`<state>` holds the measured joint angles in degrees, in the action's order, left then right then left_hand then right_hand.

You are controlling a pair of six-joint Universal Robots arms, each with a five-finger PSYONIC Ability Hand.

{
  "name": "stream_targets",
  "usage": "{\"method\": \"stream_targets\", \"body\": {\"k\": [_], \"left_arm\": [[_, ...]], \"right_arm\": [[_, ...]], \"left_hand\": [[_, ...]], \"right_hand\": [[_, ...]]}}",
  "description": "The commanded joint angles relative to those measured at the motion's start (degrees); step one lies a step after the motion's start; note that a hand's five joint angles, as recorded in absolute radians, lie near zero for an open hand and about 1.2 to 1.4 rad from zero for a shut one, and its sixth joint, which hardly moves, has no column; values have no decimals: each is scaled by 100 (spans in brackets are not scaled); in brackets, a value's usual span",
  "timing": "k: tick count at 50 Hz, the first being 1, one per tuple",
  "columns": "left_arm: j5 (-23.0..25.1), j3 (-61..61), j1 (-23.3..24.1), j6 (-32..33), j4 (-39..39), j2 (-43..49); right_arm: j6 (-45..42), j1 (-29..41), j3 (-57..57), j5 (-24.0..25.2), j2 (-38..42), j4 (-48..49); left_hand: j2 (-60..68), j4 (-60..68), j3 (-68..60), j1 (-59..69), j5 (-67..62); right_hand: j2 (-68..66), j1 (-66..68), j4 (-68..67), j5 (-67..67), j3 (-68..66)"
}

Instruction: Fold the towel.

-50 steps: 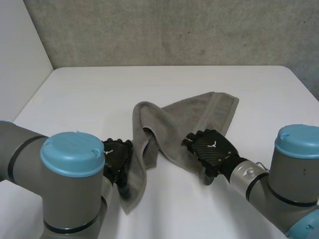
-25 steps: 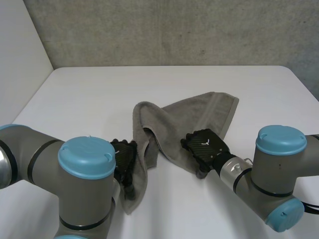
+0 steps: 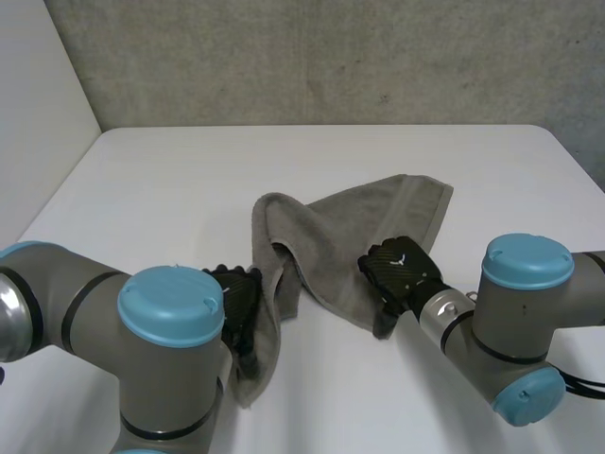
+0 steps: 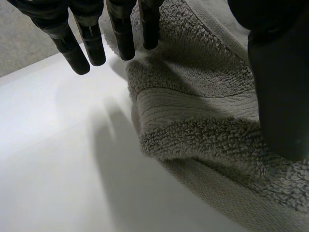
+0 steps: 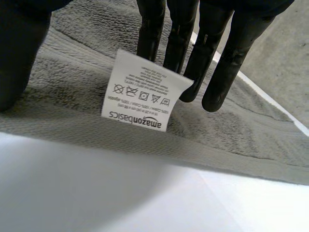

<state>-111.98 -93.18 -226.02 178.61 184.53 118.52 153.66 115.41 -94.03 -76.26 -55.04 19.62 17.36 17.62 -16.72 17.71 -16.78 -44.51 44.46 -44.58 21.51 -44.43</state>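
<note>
The towel (image 3: 378, 227) lies bunched in the middle of the table (image 3: 170, 180). Its left part is draped over itself in a loose roll, and a strip trails toward the near edge. No clean fold is made yet.

The left robot hand (image 3: 236, 301) is at that near-left strip. Its fingers (image 4: 91, 46) are straight and spread just above the table beside the cloth, with the thumb over the towel, gripping nothing.

The right robot hand (image 3: 399, 270) rests at the near-right edge. Its straight fingers touch the cloth beyond the label (image 5: 142, 92), without pinching.

By this showing, grasping the near corners and the folding itself remain to be done.
</note>
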Motion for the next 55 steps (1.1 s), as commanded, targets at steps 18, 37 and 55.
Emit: {"method": "stream_targets", "body": {"k": [18,37,55], "left_arm": [[-113,11,67,7,48,31],[-104,11,137,16,39,66],[-113,178,243,16,13,242]], "right_arm": [[-178,-19,209,-29,90,33],[-178,-19,385,-3,239,-37],[-73,-485,464,6,-384,-353]], "left_hand": [[-109,-135,45,-144,1051],[-176,-203,112,-211,1118],[-294,-320,230,-329,1236]], "right_hand": [[-39,44,-33,1340,-47],[-3067,3072,-3060,4367,-3075],[-3549,3554,-3542,4849,-3557]]}}
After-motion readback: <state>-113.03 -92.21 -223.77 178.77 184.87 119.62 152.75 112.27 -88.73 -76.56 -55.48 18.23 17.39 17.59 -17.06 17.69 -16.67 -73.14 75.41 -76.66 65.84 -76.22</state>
